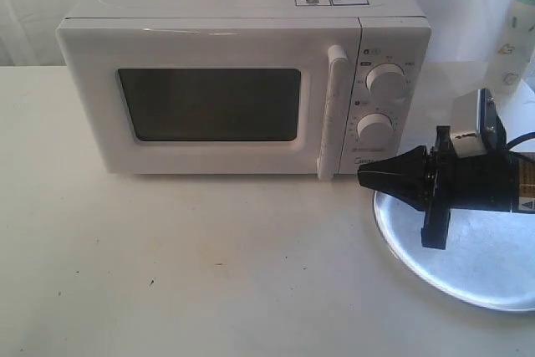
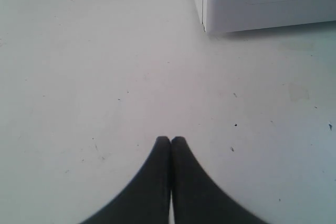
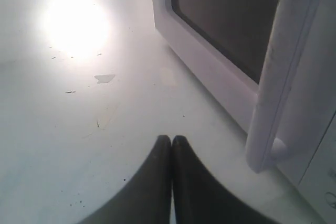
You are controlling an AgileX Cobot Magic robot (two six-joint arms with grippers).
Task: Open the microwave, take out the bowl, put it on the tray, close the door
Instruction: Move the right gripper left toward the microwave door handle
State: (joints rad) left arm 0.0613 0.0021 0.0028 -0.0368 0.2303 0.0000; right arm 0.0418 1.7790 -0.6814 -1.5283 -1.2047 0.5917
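Observation:
The white microwave stands at the back of the table, its door closed and the vertical bar handle right of the dark window. The bowl is hidden. The silver tray lies at the right front. My right gripper hovers over the tray's left edge, shut and empty, tips pointing left just below and right of the handle's foot. In the right wrist view the right gripper sits close to the handle. My left gripper is shut over bare table, near the microwave's corner.
A white bottle with a teal label stands at the back right beside the microwave. Two round knobs sit on the control panel. Bare white tabletop spreads in front of the microwave.

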